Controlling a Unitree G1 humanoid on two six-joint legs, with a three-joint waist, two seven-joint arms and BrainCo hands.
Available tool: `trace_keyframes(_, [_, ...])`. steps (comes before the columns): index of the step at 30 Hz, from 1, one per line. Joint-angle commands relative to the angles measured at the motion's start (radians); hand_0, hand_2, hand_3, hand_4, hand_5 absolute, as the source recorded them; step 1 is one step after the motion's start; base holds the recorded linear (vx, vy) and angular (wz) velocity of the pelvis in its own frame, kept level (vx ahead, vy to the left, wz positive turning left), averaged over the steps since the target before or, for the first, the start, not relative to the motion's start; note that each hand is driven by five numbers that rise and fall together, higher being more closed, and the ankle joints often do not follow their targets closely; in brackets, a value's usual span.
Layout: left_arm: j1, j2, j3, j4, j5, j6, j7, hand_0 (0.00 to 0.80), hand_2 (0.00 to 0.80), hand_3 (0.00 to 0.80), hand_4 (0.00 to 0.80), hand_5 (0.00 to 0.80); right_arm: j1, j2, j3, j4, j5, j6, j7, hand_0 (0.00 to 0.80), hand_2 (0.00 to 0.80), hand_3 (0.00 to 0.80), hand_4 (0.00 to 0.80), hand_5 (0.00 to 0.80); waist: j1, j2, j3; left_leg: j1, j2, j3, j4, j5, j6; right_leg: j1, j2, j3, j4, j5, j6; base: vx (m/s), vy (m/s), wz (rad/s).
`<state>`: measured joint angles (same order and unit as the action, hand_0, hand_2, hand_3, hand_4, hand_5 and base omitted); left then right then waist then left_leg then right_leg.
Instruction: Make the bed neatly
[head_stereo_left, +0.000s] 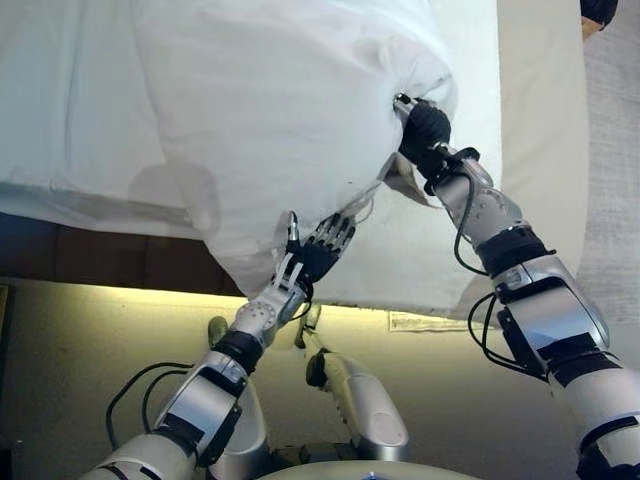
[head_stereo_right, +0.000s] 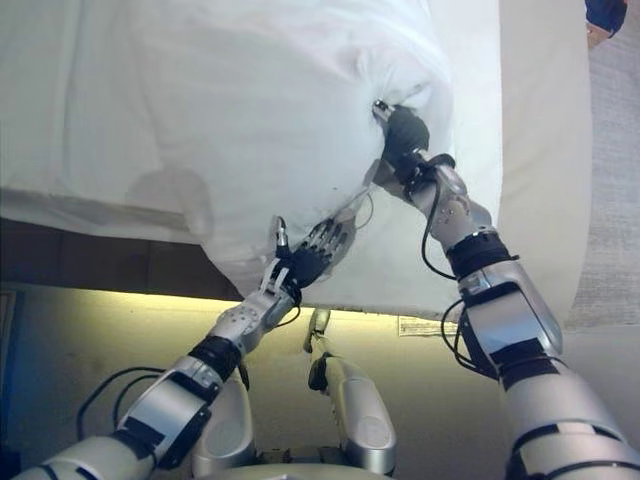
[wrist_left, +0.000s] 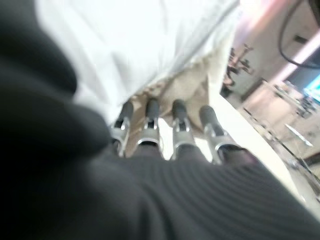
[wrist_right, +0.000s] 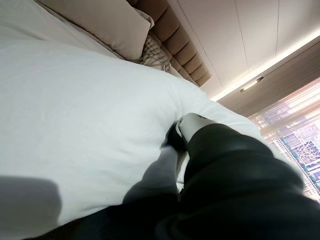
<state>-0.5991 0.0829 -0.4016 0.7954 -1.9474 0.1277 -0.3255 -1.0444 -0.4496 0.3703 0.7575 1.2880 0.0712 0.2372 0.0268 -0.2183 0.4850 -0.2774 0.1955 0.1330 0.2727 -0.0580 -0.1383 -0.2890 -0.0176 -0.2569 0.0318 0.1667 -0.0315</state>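
Silver fingers (wrist_left: 178, 127) with dark tips lie in a straight, relaxed row in the left wrist view, pressed up against the underside of the white duvet (head_stereo_left: 270, 110); the thumb is lost behind the dark cover. From the head camera, the left hand (head_stereo_left: 312, 253) sits at centre frame, spread open at the duvet's lower edge. Over to the right hand (head_stereo_left: 423, 130), upper right of centre: its dark back is pushed into a dimple of cloth, and only one silver tip peeks out in its own wrist view. Those fingers are clamped on the fabric, buried in the folds. The duvet fills the upper left and centre of the eye views as a bulky bundle, its top cut off by the frame. Beneath it runs the beige bed sheet (head_stereo_left: 540, 120), draped down the right side. A beige pillow (wrist_right: 102, 22) and padded headboard (wrist_right: 177, 42) show at the top of the right wrist view, partly cropped.
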Motion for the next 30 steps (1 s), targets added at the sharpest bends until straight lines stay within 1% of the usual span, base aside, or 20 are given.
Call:
trace_keyframes(1, [-0.093,-0.073,0.018,-0.033,-0.025,-0.044,-0.026,0.000,0.000,0.000,0.000,0.000,-0.028,-0.051,-0.030,-0.201,0.075,-0.090,0.035,0.800,0.800,0.800,0.800,0.800,-0.019,-0.030,-0.019,-0.043,0.038,0.005,-0.042,0.050,0.006,0.035,-0.062,-0.004,0.101,-0.122,0.125,0.008,-0.048,0.05])
trace_keyframes(7, [-0.115,-0.080,0.042,-0.007,-0.025,-0.117,-0.043,0.000,0.000,0.000,0.000,0.000,0.001,-0.048,-0.034,-0.264,0.093,-0.106,0.043,0.800,0.800,0.800,0.800,0.800,-0.040,-0.052,-0.015,-0.038,0.051,0.017,-0.032,0.039,0.002,0.037,-0.055,0.003,0.103,-0.127,0.125,0.008,-0.014,-0.01])
trace_keyframes(10, [-0.118,-0.068,0.059,0.000,-0.025,-0.139,-0.056,0.000,0.000,0.000,0.000,0.000,0.015,-0.052,-0.029,-0.287,0.101,-0.105,0.047,0.800,0.800,0.800,0.800,0.800,-0.047,-0.057,-0.014,-0.035,0.054,0.020,-0.030,0.037,0.001,0.038,-0.053,0.010,0.102,-0.129,0.124,0.000,0.000,0.00])
trace_keyframes(13, [-0.133,-0.055,0.077,0.014,-0.025,-0.152,-0.058,0.000,0.000,0.000,0.000,0.000,0.015,-0.053,-0.026,-0.287,0.108,-0.101,0.051,0.800,0.800,0.800,0.800,0.800,-0.053,-0.054,-0.011,-0.029,0.055,0.025,-0.033,0.035,0.000,0.039,-0.051,0.014,0.104,-0.133,0.122,0.000,0.000,0.00])
trace_keyframes(17, [-0.167,-0.025,0.100,0.035,-0.025,-0.160,-0.032,0.000,0.000,0.000,0.000,0.000,0.018,-0.055,-0.027,-0.291,0.100,-0.088,0.061,0.800,0.800,0.800,0.800,0.800,-0.059,-0.048,-0.006,-0.033,0.056,0.028,-0.026,0.035,-0.002,0.032,-0.054,0.015,0.111,-0.138,0.120,0.000,0.000,0.00])
trace_keyframes(22, [-0.185,0.001,0.136,0.044,-0.025,-0.191,-0.024,0.000,0.000,0.000,0.000,0.000,0.039,-0.056,-0.031,-0.308,0.089,-0.079,0.074,0.800,0.800,0.800,0.800,0.800,-0.061,-0.050,-0.004,-0.037,0.059,0.027,-0.020,0.032,-0.004,0.030,-0.055,0.011,0.113,-0.141,0.119,0.000,0.000,0.00])
trace_keyframes(27, [-0.222,0.048,0.185,0.065,-0.025,-0.205,-0.009,0.000,0.000,0.000,0.000,0.000,0.050,-0.059,-0.031,-0.311,0.083,-0.066,0.092,0.800,0.800,0.800,0.800,0.800,-0.063,-0.050,-0.003,-0.033,0.061,0.029,-0.021,0.034,-0.009,0.033,-0.053,0.008,0.113,-0.146,0.117,0.000,0.000,0.00])
trace_keyframes(30, [-0.243,0.068,0.196,0.070,-0.025,-0.214,0.009,0.000,0.000,0.000,0.000,0.000,0.049,-0.060,-0.027,-0.309,0.078,-0.055,0.092,0.800,0.800,0.800,0.800,0.800,-0.064,-0.046,-0.004,-0.030,0.059,0.029,-0.023,0.034,-0.010,0.035,-0.054,0.009,0.113,-0.147,0.118,0.000,0.000,0.00])
